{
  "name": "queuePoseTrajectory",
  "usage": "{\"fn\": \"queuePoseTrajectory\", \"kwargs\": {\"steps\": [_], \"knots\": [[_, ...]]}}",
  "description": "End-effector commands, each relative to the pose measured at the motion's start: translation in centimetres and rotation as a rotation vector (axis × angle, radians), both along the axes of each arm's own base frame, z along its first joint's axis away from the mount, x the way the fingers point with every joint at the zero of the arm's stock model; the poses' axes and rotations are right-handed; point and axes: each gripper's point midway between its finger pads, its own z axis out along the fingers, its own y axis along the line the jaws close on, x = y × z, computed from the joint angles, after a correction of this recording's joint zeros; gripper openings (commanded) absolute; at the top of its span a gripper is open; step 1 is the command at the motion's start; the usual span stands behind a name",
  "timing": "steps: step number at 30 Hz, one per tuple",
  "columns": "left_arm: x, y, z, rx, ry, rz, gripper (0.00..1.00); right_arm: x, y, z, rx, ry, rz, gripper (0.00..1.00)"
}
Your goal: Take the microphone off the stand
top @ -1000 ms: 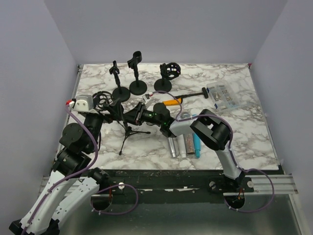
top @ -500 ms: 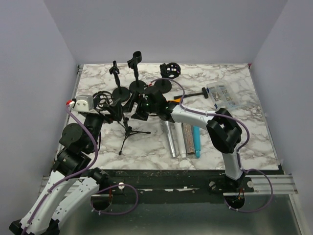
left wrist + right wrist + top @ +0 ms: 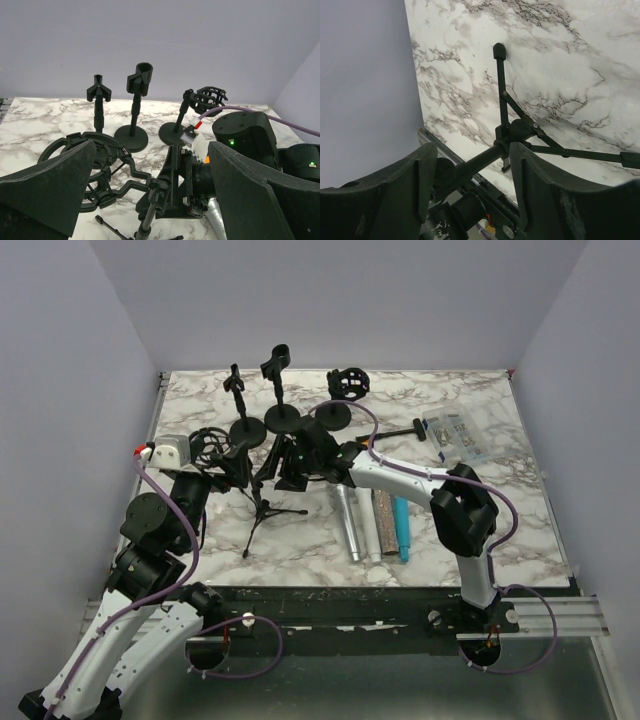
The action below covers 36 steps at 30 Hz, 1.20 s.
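A black tripod stand (image 3: pixel 262 508) stands left of centre. Its shock-mount ring (image 3: pixel 95 167) shows no microphone inside and sits between the wide-open fingers of my left gripper (image 3: pixel 150 165) (image 3: pixel 225 462). My right gripper (image 3: pixel 472 150) (image 3: pixel 283 468) straddles the stand's pole (image 3: pixel 480 160) just above the tripod hub. Its jaws are apart, with a gap on the left side of the pole. A silver microphone (image 3: pixel 347 520) lies flat on the marble table to the right of the stand.
A brown microphone (image 3: pixel 383 520) and a teal one (image 3: pixel 402 526) lie beside the silver one. Three round-base stands (image 3: pixel 281 415) stand along the back. A clear plastic box (image 3: pixel 455 435) sits at the right rear. Walls close in the left, back and right sides.
My right arm has stretched out and its gripper has shifted slightly right at the stand's pole. The silver microphone now lies uncovered. The left arm has not moved.
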Motion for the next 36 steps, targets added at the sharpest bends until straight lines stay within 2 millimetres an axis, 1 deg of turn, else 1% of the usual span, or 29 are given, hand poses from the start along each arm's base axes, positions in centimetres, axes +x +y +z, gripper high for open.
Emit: {"fn": "queuePoseTrajectory", "kwargs": {"steps": [1,4,9,12,15,18,19,21,22,23,25,26,27,28,29,30,31,32,33,34,36], "knots": [[-0.6,0.1,1.0,-0.020,-0.030,-0.015,0.98,-1.1,0.7,1.1,-0.017,-0.013,0.008,0.63],[-0.6,0.1,1.1,-0.022,-0.032,-0.014,0.99,-1.4,1.3,1.4,-0.010,-0.012,0.013,0.61],[-0.6,0.2,1.1,-0.022,-0.033,-0.013,0.98,-1.8,1.9,2.2,-0.004,-0.025,0.014,0.61],[-0.7,0.2,1.2,-0.024,-0.035,-0.013,0.99,-2.3,2.0,2.1,0.000,-0.019,0.010,0.61],[-0.7,0.2,1.2,-0.023,-0.034,-0.013,0.99,-2.9,2.0,1.4,0.017,0.008,0.002,0.60],[-0.7,0.2,1.2,-0.025,-0.034,-0.015,0.99,-3.0,2.0,0.5,0.034,0.027,-0.021,0.47],[-0.7,0.2,1.2,-0.025,-0.034,-0.014,0.98,-2.9,1.9,0.2,0.038,0.022,-0.032,0.41],[-0.6,0.2,1.1,-0.025,-0.033,-0.013,0.99,-2.4,1.7,-0.4,0.045,0.022,-0.072,0.24],[-0.6,0.2,1.1,-0.022,-0.031,-0.010,0.99,-2.3,1.5,-0.7,0.051,0.021,-0.085,0.09],[-0.6,0.2,1.1,-0.022,-0.030,-0.007,0.99,-2.1,1.5,-0.8,0.068,0.020,-0.099,0.01],[-0.5,0.2,1.0,-0.023,-0.028,-0.006,0.98,-1.6,1.4,-1.3,0.127,0.004,-0.099,0.01],[-0.5,0.2,1.0,-0.024,-0.027,-0.006,0.99,-1.1,1.1,-1.8,0.154,-0.006,-0.089,0.01],[-0.5,0.2,1.0,-0.026,-0.028,-0.007,0.99,-0.6,1.6,-0.7,0.244,-0.074,-0.054,0.01],[-0.5,0.3,0.9,-0.029,-0.027,-0.005,0.98,-0.4,1.5,-0.2,0.325,-0.157,-0.016,0.01],[-0.5,0.3,0.9,-0.030,-0.025,-0.004,0.99,-0.5,1.5,-0.1,0.397,-0.211,0.034,0.01],[-0.6,0.3,0.9,-0.034,-0.026,-0.005,0.99,-0.4,1.5,0.9,0.486,-0.279,0.085,0.01],[-0.6,0.3,0.9,-0.037,-0.027,-0.004,0.99,-0.6,1.4,0.3,0.532,-0.304,0.123,0.01],[-0.6,0.3,0.9,-0.042,-0.028,-0.004,0.99,-0.5,1.4,0.3,0.583,-0.324,0.147,0.01],[-0.6,0.3,0.8,-0.045,-0.030,-0.003,0.98,-0.6,1.4,-1.0,0.598,-0.302,0.158,0.01],[-0.5,0.3,0.7,-0.046,-0.028,-0.003,0.98,-0.7,1.4,-1.0,0.641,-0.306,0.160,0.01],[-0.5,0.3,0.6,-0.047,-0.023,0.002,0.99,-0.9,1.5,-2.4,0.673,-0.271,0.159,0.01]]}}
